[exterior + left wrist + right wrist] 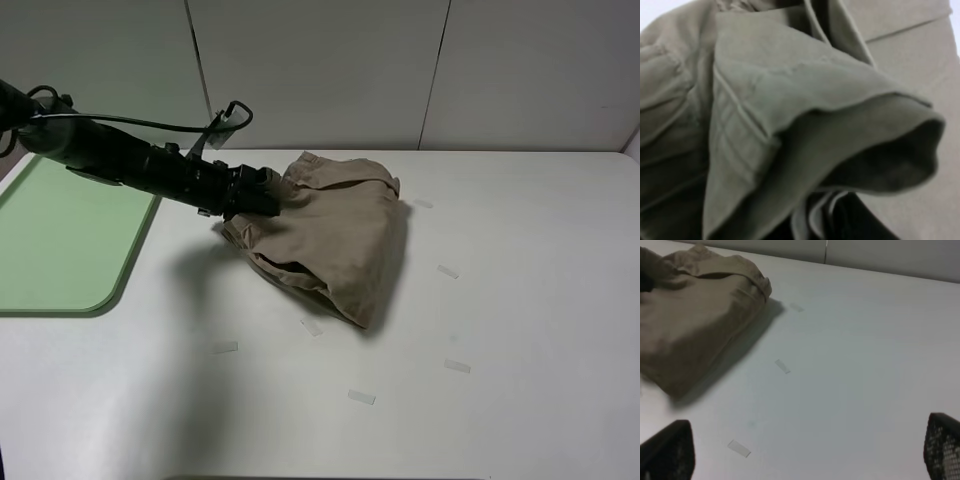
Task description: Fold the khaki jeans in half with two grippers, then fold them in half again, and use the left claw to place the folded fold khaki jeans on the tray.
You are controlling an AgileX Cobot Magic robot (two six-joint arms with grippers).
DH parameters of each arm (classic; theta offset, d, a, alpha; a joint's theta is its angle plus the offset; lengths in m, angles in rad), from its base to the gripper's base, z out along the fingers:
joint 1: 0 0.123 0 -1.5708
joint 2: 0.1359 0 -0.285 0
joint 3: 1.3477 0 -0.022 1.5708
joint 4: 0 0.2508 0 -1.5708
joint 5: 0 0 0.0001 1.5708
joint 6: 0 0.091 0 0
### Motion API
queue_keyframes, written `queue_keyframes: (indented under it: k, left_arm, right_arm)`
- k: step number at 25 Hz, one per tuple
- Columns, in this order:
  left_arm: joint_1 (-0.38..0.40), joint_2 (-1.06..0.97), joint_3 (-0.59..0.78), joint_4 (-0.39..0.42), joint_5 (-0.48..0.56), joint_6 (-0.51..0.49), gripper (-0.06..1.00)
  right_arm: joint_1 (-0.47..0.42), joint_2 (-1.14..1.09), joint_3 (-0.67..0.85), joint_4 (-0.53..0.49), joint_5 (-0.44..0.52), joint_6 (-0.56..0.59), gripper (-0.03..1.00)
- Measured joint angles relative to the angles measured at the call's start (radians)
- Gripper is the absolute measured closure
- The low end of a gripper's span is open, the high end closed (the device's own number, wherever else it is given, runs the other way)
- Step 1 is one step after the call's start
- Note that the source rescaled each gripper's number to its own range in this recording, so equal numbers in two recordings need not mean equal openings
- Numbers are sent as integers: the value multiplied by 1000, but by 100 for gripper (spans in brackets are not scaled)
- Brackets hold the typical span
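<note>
Exterior high — left tool [262,195] grips khaki jeans [335,240].

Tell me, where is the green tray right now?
In the high view, the green tray lies flat at the table's left edge, under the left arm. It sits apart from the folded shorts near the middle.

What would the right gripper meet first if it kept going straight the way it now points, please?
Probably just the bare white table: the right gripper is open, with nothing between its fingertips. The khaki jeans lie off to one side, though depth is unclear.
</note>
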Motion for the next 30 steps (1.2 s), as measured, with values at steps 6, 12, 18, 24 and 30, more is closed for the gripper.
queue_keyframes:
  k: [6, 12, 18, 24, 30]
  left_arm:
    - [10, -98, 0, 175, -10, -129, 94]
    - [26, -222, 0, 367, -36, -254, 94]
    - [74, -320, 0, 610, -60, -409, 94]
    - [149, -353, 0, 828, -21, -448, 94]
    - [214, -382, 0, 1012, -8, -463, 94]
  right_arm:
    - [0, 0, 0, 0, 0, 0, -3]
    - [0, 0, 0, 0, 0, 0, -3]
    - [0, 0, 0, 0, 0, 0, -3]
    - [0, 0, 0, 0, 0, 0, -3]
    - [0, 0, 0, 0, 0, 0, -3]
